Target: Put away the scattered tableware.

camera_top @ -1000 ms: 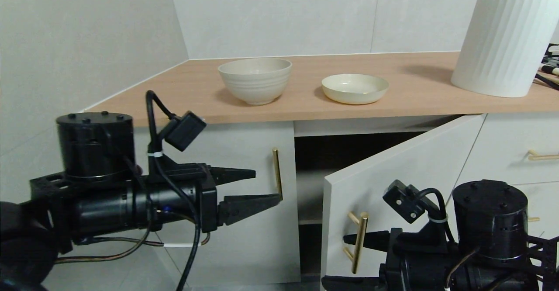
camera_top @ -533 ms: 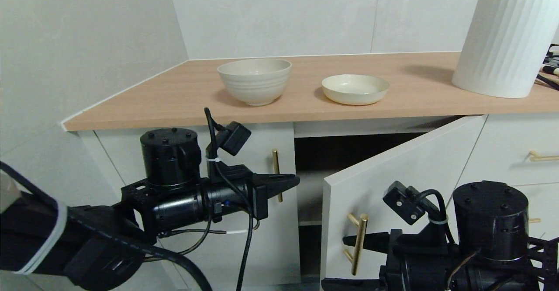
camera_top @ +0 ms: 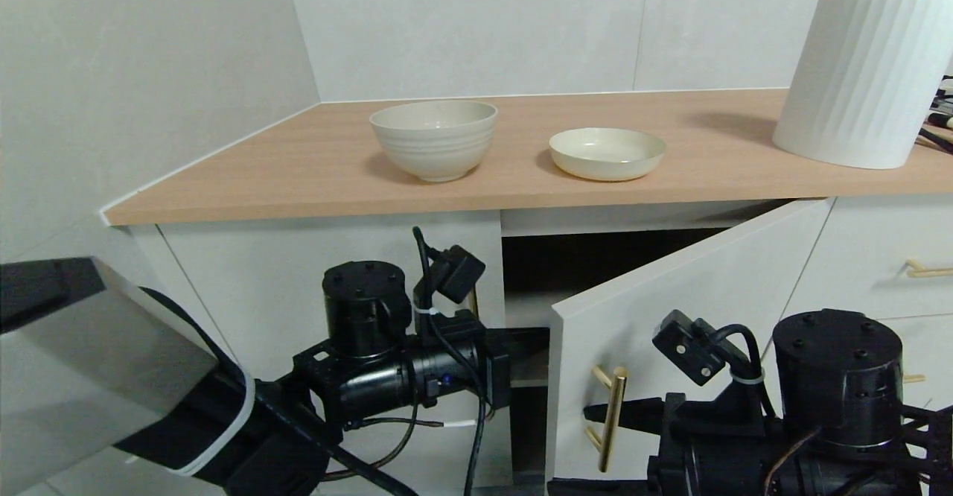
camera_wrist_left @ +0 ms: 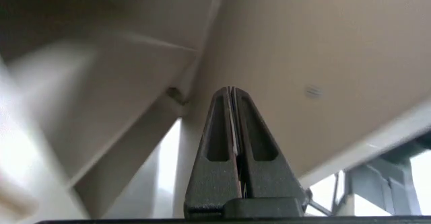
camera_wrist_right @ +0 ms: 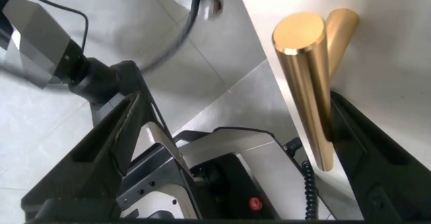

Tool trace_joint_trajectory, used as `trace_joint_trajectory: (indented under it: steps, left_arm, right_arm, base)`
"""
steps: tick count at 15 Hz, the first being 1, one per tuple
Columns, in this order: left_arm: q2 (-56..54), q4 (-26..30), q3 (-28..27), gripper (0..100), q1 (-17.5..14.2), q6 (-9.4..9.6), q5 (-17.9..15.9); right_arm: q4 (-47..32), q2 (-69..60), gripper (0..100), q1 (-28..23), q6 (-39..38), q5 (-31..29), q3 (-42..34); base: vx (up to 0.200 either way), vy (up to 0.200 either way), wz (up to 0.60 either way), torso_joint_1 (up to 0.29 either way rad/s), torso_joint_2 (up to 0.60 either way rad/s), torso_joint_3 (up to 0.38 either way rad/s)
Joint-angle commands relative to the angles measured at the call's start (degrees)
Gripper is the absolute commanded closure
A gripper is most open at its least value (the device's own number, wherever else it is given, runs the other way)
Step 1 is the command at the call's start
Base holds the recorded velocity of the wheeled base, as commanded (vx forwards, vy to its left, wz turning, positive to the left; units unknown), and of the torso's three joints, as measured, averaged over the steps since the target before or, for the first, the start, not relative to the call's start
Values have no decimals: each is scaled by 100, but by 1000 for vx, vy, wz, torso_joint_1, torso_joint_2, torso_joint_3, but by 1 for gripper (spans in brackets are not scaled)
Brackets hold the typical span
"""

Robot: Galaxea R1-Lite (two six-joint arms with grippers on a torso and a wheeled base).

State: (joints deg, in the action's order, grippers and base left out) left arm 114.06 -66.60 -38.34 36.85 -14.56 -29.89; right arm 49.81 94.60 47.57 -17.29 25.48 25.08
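Barely distinct, left claw (camera_top: pixel 530 338) at dark cabinet opening (camera_top: pixel 610 252).

cabinet interior (camera_top: pixel 595 258) dark, contents unreadable | left gripper (camera_wrist_left: pixel 231 93) tips merge into that dark | white ribbed container (camera_top: pixel 864 71) cut off at right edge | left wrist surroundings blurred

one bowl (camera_top: pixel 434 138), one shallow dish (camera_top: pixel 607 153), one ribbed container (camera_top: pixel 864 71); two: left end effector (camera_wrist_left: pixel 231 93), right end effector (camera_top: pixel 577 447).

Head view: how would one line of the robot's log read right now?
left gripper: shut, at cabinet opening | right gripper: open, straddling door's brass handle | bowl, shallow dish: on countertop, untouched
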Motion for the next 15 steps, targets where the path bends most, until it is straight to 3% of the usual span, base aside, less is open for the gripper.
trace_joint_trajectory:
  steps: [1,4,11,13,15]
  left_arm:
    - [152,-301,90,100,226,23,-17]
    - [345,-811,169,100,349,14,-17]
    - [345,-811,143,100,446,-12,-17]
    - [337,-811,143,100,472,-47,-17]
    - [345,-811,125,100,472,-144,-17]
  right_arm:
    - [11,-100,0,-11,6,-25,-55]
    - [11,-231,0,-107,24,-69,-99]
    - [-77,-434,0,-872,208,-104,-143]
    - [-279,-548,0,-1162,226,-104,-143]
    - [-1149,-1110,0,-1408,234,-104,-187]
  base:
    - [0,0,0,0,0,0]
    - [0,0,0,0,0,0]
    - [0,0,0,0,0,0]
    - [0,0,0,0,0,0]
    - [0,0,0,0,0,0]
